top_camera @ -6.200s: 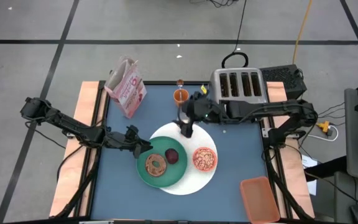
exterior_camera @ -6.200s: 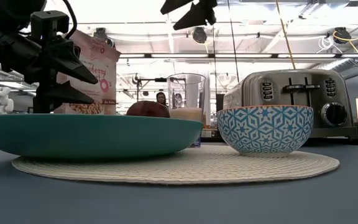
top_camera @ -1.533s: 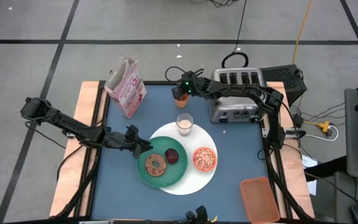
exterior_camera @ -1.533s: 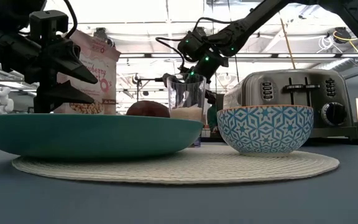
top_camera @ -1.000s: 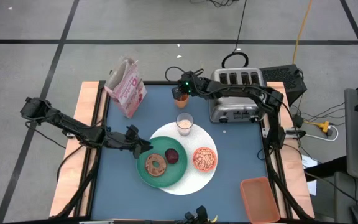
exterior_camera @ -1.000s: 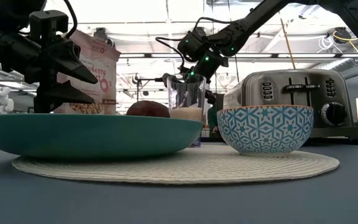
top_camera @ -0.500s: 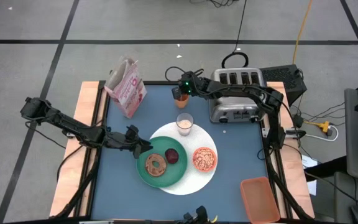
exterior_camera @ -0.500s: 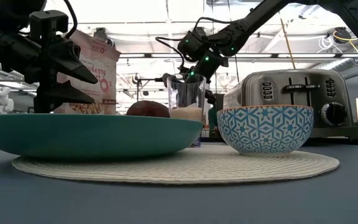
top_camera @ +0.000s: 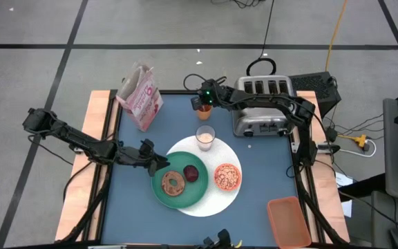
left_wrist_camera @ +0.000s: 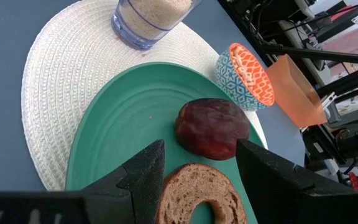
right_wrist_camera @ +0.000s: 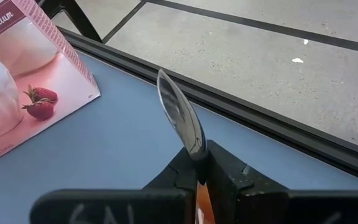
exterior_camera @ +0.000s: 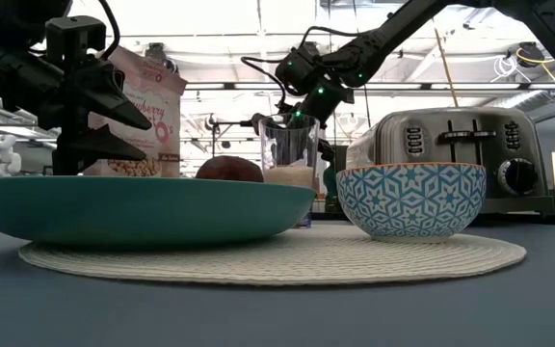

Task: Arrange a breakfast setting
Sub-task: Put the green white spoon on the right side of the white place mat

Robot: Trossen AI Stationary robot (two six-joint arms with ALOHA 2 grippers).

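A woven white round mat [top_camera: 221,202] carries the green plate [top_camera: 159,188], a patterned bowl of cereal [top_camera: 227,176] and the glass of milk [top_camera: 205,136]. On the plate lie a bagel [left_wrist_camera: 197,196] and a dark red fruit [left_wrist_camera: 211,127]. My left gripper [top_camera: 159,164] stands open over the plate's left rim, its fingers either side of the bagel in its wrist view. At the far edge stands the orange cup [top_camera: 200,106]. My right gripper [right_wrist_camera: 197,163] is over it, shut on a spoon [right_wrist_camera: 179,115]. The pink cereal bag [top_camera: 140,97] stands at the far left. My right gripper pinches the spoon's neck [right_wrist_camera: 196,154], just below its shiny bowl, between its two fingers. The arm reaches in from the table's right, slanting down over the cup. The spoon's bowl sticks out past the fingertips; its handle is hidden behind the fingers.
A silver four-slot toaster [top_camera: 264,104] stands at the far right, right beside my right arm. An orange container [top_camera: 289,221] lies at the near right corner. Bare blue table [top_camera: 137,214] shows at the near left.
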